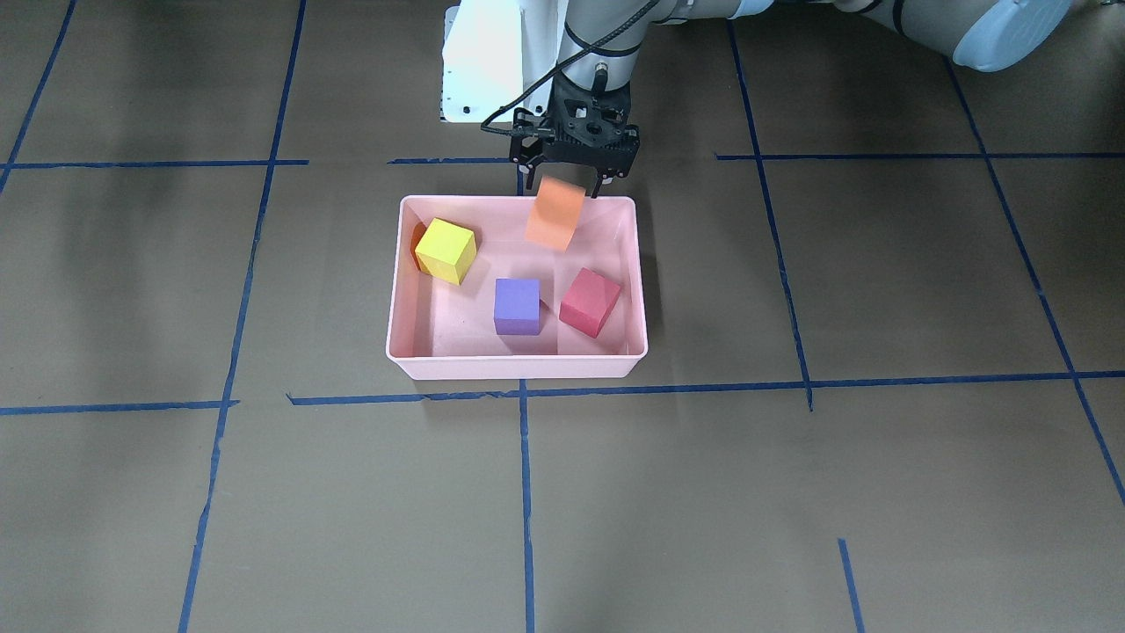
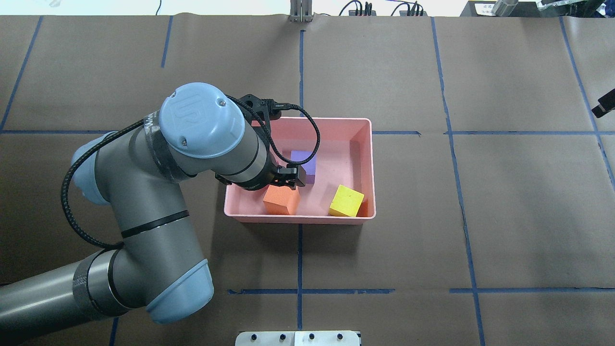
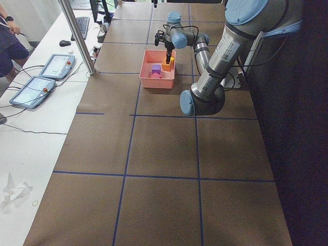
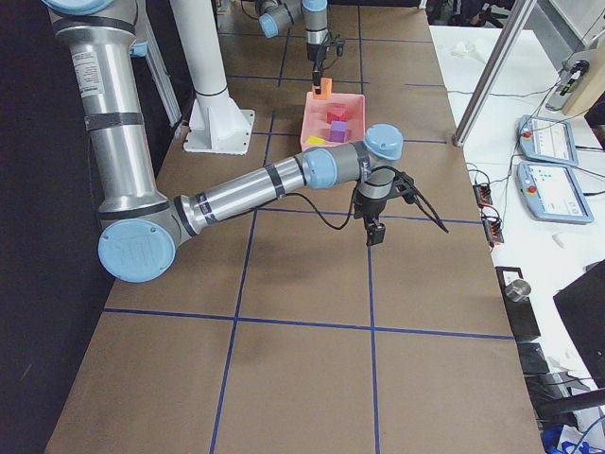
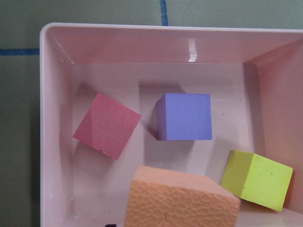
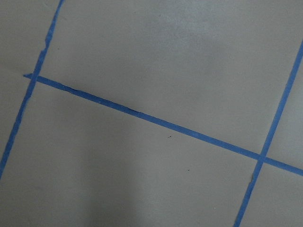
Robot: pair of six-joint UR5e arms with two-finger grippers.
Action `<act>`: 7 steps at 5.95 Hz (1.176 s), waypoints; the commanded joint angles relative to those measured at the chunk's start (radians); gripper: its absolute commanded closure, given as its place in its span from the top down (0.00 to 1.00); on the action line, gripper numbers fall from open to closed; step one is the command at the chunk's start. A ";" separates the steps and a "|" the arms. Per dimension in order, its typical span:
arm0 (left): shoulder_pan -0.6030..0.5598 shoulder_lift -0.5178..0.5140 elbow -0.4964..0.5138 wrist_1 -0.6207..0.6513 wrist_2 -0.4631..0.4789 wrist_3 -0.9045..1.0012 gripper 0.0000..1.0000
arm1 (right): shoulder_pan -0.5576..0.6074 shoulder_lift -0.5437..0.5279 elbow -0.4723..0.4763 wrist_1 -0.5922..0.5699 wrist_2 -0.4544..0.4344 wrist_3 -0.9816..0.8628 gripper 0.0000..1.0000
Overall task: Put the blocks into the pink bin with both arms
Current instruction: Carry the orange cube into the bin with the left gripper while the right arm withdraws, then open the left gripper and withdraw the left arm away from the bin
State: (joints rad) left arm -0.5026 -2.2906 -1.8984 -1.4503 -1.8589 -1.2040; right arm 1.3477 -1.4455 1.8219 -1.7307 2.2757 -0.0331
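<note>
One of the pair, the right gripper [image 4: 375,230], hangs over blue tape lines [image 6: 142,116] on the table [image 4: 302,378], well apart from the pink bin [image 1: 518,367]; how its jaws stand cannot be told. Farther on, the bin holds the purple block [image 1: 517,306], red block [image 1: 590,301] and yellow block [image 1: 446,251]. Over its robot-side end the left gripper [image 1: 563,180] has jaws spread wider than the orange block [image 1: 555,214], tilted and blurred just beneath, touched by neither finger.
</note>
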 commanded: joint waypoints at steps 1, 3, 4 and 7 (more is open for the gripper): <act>-0.008 0.054 -0.052 0.016 -0.031 0.050 1.00 | 0.028 -0.030 0.000 0.000 0.001 -0.062 1.00; -0.213 0.170 -0.100 0.060 -0.223 0.411 1.00 | 0.092 -0.100 0.000 -0.001 0.002 -0.184 1.00; -0.319 0.251 -0.099 0.061 -0.288 0.611 1.00 | 0.143 -0.146 -0.001 -0.001 0.004 -0.247 1.00; -0.651 0.512 -0.079 0.117 -0.411 1.160 1.00 | 0.249 -0.331 0.048 -0.001 0.077 -0.278 1.00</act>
State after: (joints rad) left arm -1.0377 -1.8673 -1.9813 -1.3686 -2.2273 -0.2175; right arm 1.5802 -1.7293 1.8490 -1.7311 2.3456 -0.3158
